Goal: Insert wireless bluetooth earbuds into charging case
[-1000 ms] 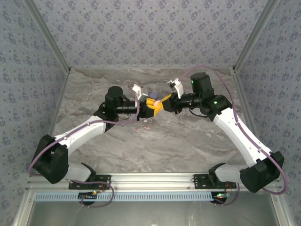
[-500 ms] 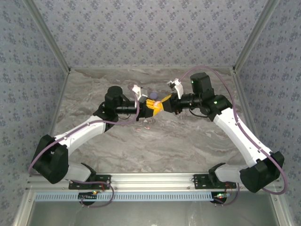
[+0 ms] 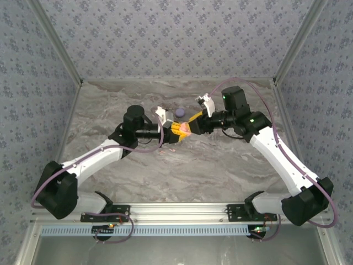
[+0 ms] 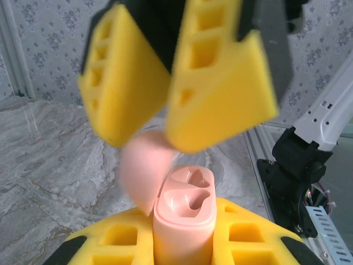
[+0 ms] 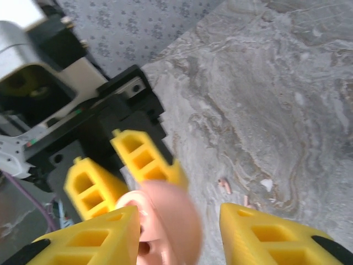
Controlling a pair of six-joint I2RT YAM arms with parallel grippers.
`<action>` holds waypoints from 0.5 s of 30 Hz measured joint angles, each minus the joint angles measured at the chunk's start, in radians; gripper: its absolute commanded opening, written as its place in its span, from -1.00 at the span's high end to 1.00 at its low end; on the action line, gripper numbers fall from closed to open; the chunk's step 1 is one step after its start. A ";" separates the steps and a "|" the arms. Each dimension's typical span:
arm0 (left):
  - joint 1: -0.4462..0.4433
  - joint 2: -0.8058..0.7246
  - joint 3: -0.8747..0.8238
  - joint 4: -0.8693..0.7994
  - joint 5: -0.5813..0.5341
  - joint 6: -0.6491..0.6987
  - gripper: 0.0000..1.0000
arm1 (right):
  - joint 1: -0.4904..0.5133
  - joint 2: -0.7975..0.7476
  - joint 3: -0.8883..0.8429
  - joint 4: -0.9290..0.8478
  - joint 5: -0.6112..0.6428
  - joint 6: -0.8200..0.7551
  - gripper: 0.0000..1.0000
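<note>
- Clamping the open case (image 4: 185, 221), the left end effector (image 3: 175, 131) is holding it above the desk (image 5: 287, 83), its sockets (image 4: 187, 190) showing empty.
- The right end effector (image 5: 179, 229) is standing apart around the lid (image 5: 176, 218).
- Earbuds (image 5: 225, 186) are lying on the desk beyond, none inserted yet.

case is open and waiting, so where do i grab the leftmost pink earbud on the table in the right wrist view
Pinch the earbud across its short width, coming straight down from above. It lies flat on the table as a tiny slanted stick, so straddle its long axis. Stem and bud ends are too small to tell apart.
</note>
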 measured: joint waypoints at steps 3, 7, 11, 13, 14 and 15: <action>-0.003 -0.009 0.000 -0.011 0.000 0.015 0.80 | -0.002 0.000 0.000 -0.001 0.025 0.000 0.09; -0.003 -0.009 0.000 -0.016 -0.008 0.025 0.80 | -0.002 0.000 0.000 -0.002 0.037 0.002 0.03; -0.003 -0.009 0.000 -0.018 -0.044 0.024 0.79 | -0.002 0.000 0.000 -0.002 0.062 0.005 -0.10; -0.003 -0.009 0.000 -0.018 -0.077 0.021 0.79 | -0.002 -0.002 0.000 -0.002 0.086 0.010 -0.15; -0.003 -0.009 0.000 -0.019 -0.099 0.013 0.77 | -0.002 -0.005 0.000 -0.002 0.101 0.013 -0.18; -0.002 -0.008 0.000 -0.018 -0.119 0.006 0.76 | -0.002 -0.008 0.000 -0.001 0.121 0.017 -0.18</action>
